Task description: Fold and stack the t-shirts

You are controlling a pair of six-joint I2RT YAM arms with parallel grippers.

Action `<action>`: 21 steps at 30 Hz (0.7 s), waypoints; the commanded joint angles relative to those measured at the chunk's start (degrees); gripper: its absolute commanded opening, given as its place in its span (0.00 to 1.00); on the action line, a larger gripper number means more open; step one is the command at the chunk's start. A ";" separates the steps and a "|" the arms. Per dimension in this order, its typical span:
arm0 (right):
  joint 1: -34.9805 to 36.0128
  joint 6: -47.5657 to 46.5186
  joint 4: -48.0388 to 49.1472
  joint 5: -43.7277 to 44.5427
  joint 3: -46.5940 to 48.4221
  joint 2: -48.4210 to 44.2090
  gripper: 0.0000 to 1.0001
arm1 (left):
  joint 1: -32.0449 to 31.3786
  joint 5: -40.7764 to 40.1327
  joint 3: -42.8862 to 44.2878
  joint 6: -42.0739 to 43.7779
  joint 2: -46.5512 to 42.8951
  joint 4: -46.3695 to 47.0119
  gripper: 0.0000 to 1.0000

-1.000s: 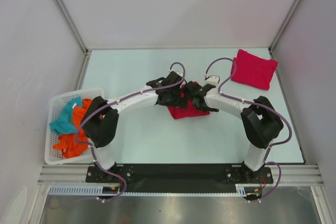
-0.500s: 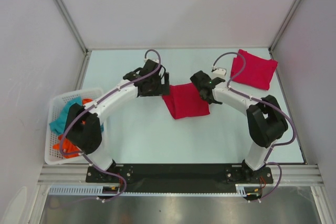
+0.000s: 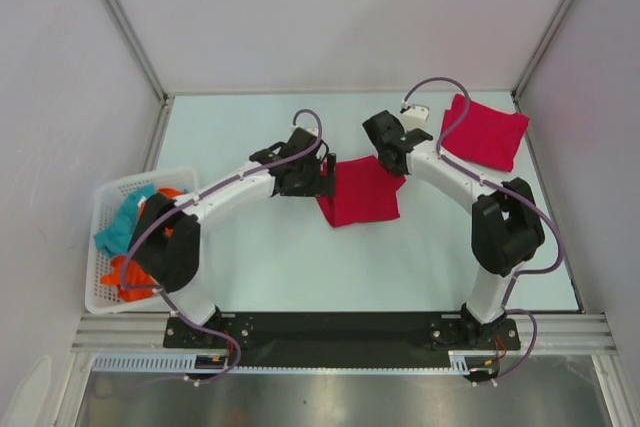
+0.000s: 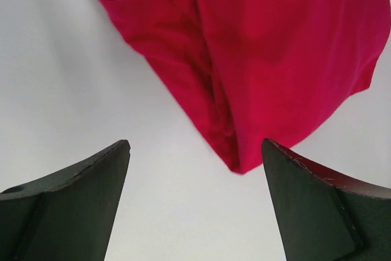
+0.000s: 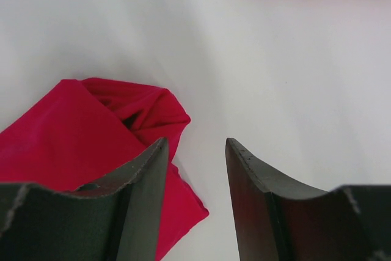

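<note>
lying well apart, two folded red t-shirts (image 3: 360, 192) (image 3: 487, 132)

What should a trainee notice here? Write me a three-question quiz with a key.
1. True or false: the left tool grips the middle shirt.
2. The other folded shirt lies: A near left, B far right, C near right.
3. Which colours are the clothes in the basket?
Key: 1 false, its jaws stand open beside it; 2 B; 3 teal and orange.

folded red t-shirt (image 4: 275, 47), open pincer (image 4: 195, 206) below
</note>
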 commanded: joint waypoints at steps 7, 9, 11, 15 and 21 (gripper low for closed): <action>-0.37 0.87 -4.02 1.03 -2.58 -7.56 0.48 | -1.35 -0.12 12.55 4.26 12.51 5.75 0.94; -0.20 0.96 -4.64 1.11 -3.90 -9.50 0.48 | -1.35 0.05 13.79 4.44 14.69 6.19 0.94; -0.11 1.31 -5.78 1.73 -5.74 -11.78 0.48 | -1.26 0.05 15.20 4.53 15.85 6.19 0.94; -0.55 1.23 -7.19 2.60 -7.15 -14.34 0.49 | -1.09 0.49 16.43 4.44 17.69 6.19 0.94; -0.64 1.49 -8.24 2.52 -7.59 -16.97 0.49 | -0.65 0.76 15.73 4.09 18.14 6.72 0.94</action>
